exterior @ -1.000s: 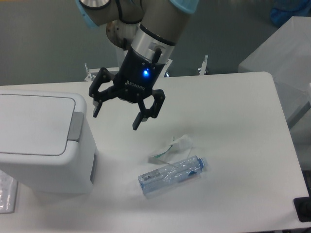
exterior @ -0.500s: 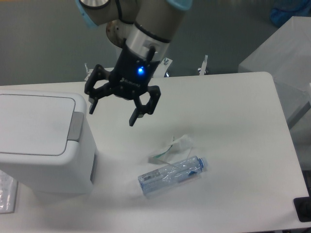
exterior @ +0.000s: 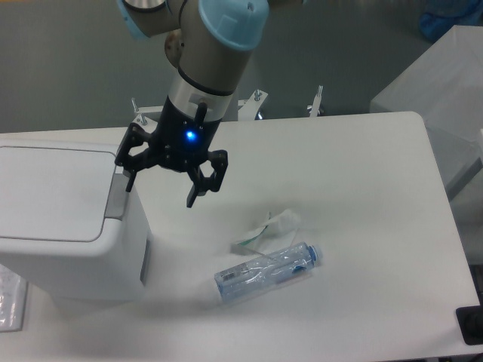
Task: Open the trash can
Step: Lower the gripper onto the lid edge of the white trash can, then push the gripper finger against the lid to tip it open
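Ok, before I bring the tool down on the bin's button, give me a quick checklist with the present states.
1. Lid shut and flat on the trash can: ok.
2. Grey button strip in view and unblocked: ok.
3. Tool open and holding nothing: ok.
4. Tool lined up over the strip: not ok. One finger is at the strip's upper end, and the other hangs beside the bin over the table.
5. Tool height above the strip: cannot tell from this single view.
6. Crushed bottle and wrapper scrap away from the bin and the tool's path: ok.
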You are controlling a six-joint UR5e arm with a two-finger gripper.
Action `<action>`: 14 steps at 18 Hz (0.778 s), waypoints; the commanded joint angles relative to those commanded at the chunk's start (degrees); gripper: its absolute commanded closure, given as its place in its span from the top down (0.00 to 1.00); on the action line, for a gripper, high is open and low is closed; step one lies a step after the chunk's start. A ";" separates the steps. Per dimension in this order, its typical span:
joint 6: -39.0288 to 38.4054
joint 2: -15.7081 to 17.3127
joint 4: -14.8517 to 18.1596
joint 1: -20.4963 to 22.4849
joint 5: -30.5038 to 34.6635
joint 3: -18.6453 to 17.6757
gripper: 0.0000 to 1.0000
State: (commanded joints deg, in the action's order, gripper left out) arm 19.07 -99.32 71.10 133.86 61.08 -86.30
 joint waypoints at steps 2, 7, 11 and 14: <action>0.00 0.00 -1.66 -0.27 0.00 -1.23 1.00; -0.17 0.09 -3.25 -0.36 0.00 -1.94 1.00; -0.09 0.09 -3.43 -0.36 0.00 -1.94 1.00; -0.09 -0.09 -3.43 -0.36 0.00 -1.94 1.00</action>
State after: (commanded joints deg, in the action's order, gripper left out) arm 18.98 -99.40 67.68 133.51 61.08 -88.24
